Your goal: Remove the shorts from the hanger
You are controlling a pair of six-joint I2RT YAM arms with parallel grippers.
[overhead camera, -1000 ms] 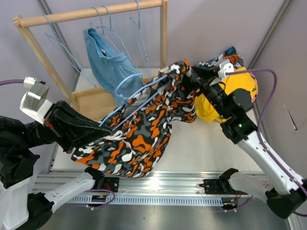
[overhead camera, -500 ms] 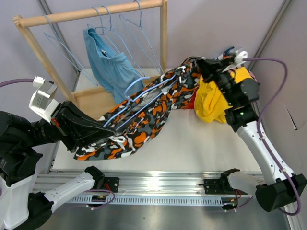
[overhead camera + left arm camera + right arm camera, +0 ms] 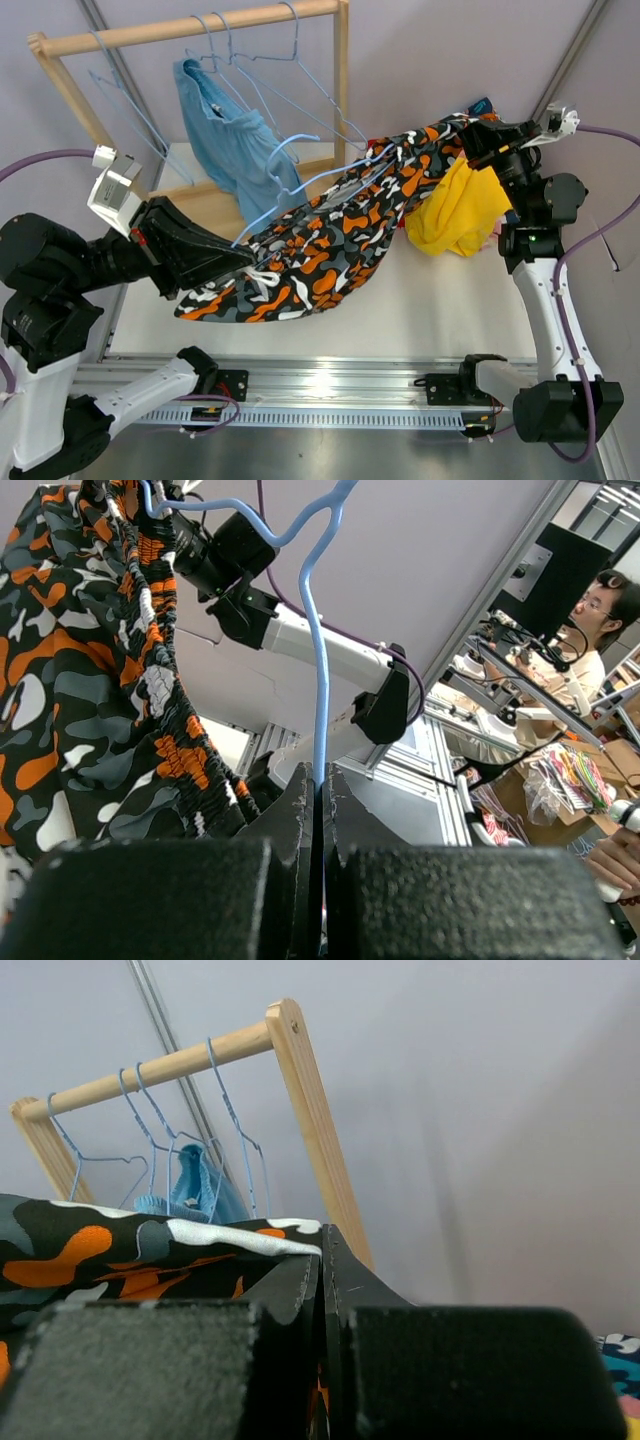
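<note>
The black-orange-white blotched shorts [image 3: 330,240] hang stretched in the air between both arms, still threaded on a light blue wire hanger [image 3: 318,181]. My left gripper [image 3: 240,262] is shut on the hanger's wire [image 3: 320,680], with the shorts' waistband [image 3: 150,680] to the left of it. At the right end, my right gripper [image 3: 470,135] is shut on an edge of the shorts [image 3: 130,1250], with cloth pinched between its fingertips [image 3: 322,1240].
A wooden rack [image 3: 190,28] at the back carries plain light blue shorts [image 3: 225,140] on a hanger, beside empty blue hangers [image 3: 290,70]. Yellow shorts [image 3: 455,215] lie heaped at the table's right, under my right arm. The rail runs along the near edge.
My right gripper has shut on the blotched shorts and pulled back to the right, drawing the cloth taut. My left arm with the hanger has stayed at about the same height.
</note>
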